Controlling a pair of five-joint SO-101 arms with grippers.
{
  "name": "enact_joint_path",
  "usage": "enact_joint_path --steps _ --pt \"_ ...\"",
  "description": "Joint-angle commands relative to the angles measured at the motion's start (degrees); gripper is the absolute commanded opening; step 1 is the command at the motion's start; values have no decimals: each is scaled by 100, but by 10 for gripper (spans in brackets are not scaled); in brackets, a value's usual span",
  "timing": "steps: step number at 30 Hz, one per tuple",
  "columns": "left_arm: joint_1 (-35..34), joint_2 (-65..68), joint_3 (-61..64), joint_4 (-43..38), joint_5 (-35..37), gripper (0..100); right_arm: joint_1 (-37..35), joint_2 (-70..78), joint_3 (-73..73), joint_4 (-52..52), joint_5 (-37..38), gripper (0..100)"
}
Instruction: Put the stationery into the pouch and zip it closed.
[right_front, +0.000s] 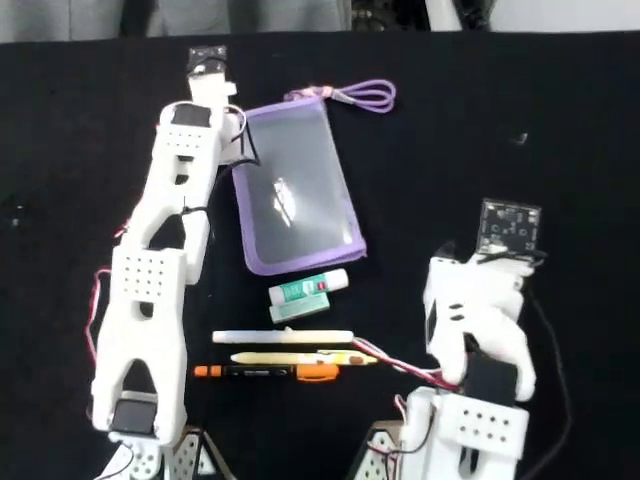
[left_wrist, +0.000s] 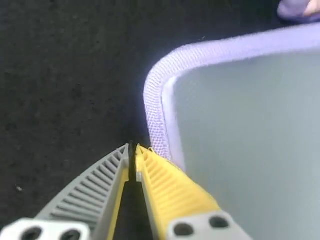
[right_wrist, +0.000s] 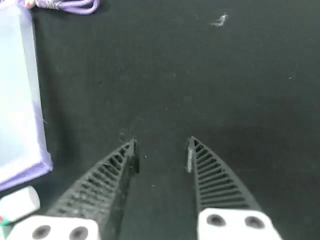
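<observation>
A clear pouch (right_front: 298, 190) with purple trim lies flat at the table's middle, its purple strap (right_front: 362, 96) at the far end. Below it lie a glue stick (right_front: 308, 288), a green eraser (right_front: 298, 309), a white pen (right_front: 282, 337), a yellow pencil (right_front: 300, 356) and an orange-and-black pen (right_front: 265, 371). My left gripper (left_wrist: 132, 150) is shut, its tips on the black cloth right beside the pouch's rounded corner (left_wrist: 156, 95). My right gripper (right_wrist: 161, 152) stands open over bare cloth, to the right of the pouch (right_wrist: 20, 100), with the glue stick (right_wrist: 17, 202) off to its side.
The left arm (right_front: 170, 230) stretches along the pouch's left side. The right arm (right_front: 480, 320) sits folded at the front right. Black cloth (right_front: 470, 120) covers the table; its far edge runs along the back.
</observation>
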Motion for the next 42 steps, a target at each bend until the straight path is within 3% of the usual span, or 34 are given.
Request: enact_joint_path --steps 1,4,10,17,24,33,37,42 --pt "198 123 -681 114 914 30 105 -84 -48 -149 -70 159" --pt "171 299 -752 448 1424 30 105 -84 -40 -149 -70 159" --pt "585 299 -1007 1732 1556 30 105 -84 -22 -149 -62 159" --pt "989 360 -1798 3068 2716 30 114 -84 -13 -149 -62 159" --pt "1851 352 -1965 3297 2716 30 132 -84 -4 -105 -62 159" --pt "1007 18 -1912 3314 2462 30 105 233 -75 -149 123 204" --pt "708 -316 -1912 3323 2013 29 97 1244 -462 -457 97 231" --pt "470 -835 -1956 3323 2022 29 -18 3011 -1349 -897 -70 230"
